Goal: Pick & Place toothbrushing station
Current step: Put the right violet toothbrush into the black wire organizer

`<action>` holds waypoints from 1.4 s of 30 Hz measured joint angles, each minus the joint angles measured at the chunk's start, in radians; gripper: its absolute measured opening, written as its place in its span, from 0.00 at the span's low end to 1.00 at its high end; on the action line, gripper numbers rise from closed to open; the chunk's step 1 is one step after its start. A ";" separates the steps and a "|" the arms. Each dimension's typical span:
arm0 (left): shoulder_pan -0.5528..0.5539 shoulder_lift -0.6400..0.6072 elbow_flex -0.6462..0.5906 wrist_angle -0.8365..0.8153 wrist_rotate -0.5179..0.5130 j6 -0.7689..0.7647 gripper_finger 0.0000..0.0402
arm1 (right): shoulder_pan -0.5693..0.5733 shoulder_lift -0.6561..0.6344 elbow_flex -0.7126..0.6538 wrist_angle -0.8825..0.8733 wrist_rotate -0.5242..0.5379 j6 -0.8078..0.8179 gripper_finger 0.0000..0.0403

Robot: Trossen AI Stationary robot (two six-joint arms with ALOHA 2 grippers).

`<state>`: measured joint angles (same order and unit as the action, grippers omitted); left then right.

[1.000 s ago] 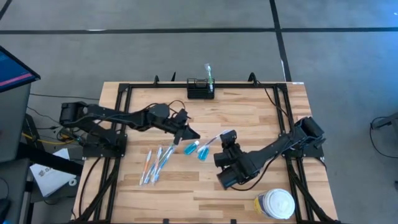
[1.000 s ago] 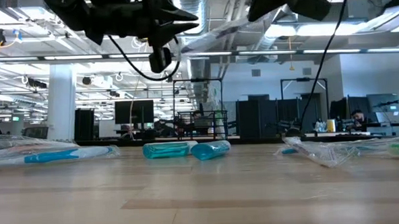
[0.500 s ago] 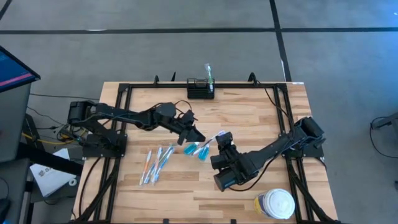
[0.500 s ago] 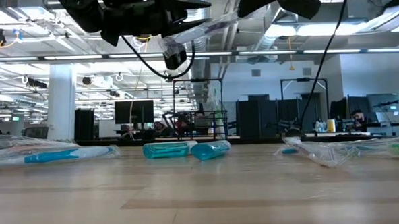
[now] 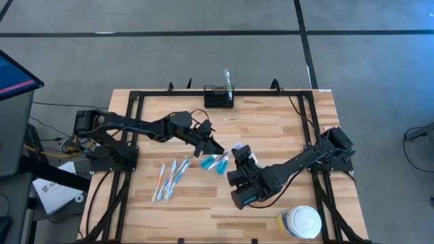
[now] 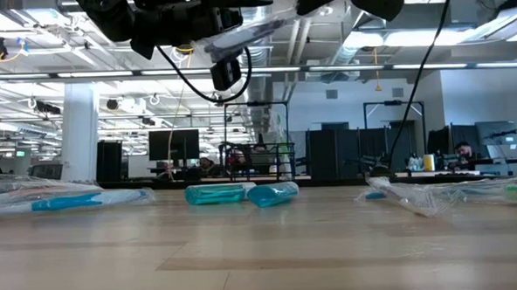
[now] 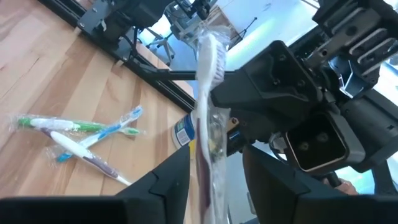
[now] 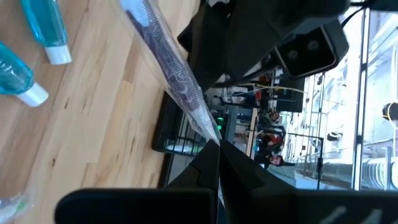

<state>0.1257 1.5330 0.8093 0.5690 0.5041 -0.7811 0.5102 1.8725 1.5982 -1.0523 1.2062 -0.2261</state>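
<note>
The toothbrushing station, a small black caddy point(image 5: 218, 99), stands at the table's far edge with one toothbrush upright in it. My right gripper point(image 5: 237, 152) is shut on a toothbrush in a clear wrapper point(image 8: 166, 62), held in the air over the table's middle. My left gripper point(image 7: 217, 163) is open at the same height. Its fingers stand on either side of the wrapped toothbrush point(image 7: 205, 81), away from the held end. I cannot tell whether they touch the wrapper. My right gripper pinches one end of the toothbrush's wrapper point(image 8: 207, 132) between its two fingers. The toothbrush reaches on from the fingertips along their line. It is lifted clear of the table and slants toward my left gripper point(image 6: 252, 30).
Two blue bottles point(image 5: 213, 163) lie on the table under the grippers. Several wrapped toothbrushes point(image 5: 169, 177) lie at the near left. A white-lidded jar point(image 5: 300, 221) stands at the near right corner. A black frame point(image 5: 139, 102) runs along the table's edges.
My left gripper has gone a little toward the table's right and has opened. My right gripper has carried the wrapped toothbrush a little toward the table's left, and the toothbrush now stands between my left gripper's fingers.
</note>
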 joint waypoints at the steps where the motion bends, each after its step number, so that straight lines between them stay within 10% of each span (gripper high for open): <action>1: 0.000 0.000 0.000 0.000 0.000 -0.008 0.36 | 0.000 0.000 0.000 0.011 0.002 -0.015 0.00; 24: -0.002 0.000 0.000 -0.003 0.028 -0.010 0.33 | -0.036 0.000 0.000 0.213 0.024 -0.194 0.00; 42: -0.002 0.000 -0.002 -0.013 0.028 0.022 0.05 | -0.035 -0.001 0.000 0.220 -0.031 -0.180 0.00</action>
<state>0.1238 1.5330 0.8078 0.5556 0.5323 -0.7593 0.4755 1.8713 1.5982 -0.8320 1.1756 -0.4056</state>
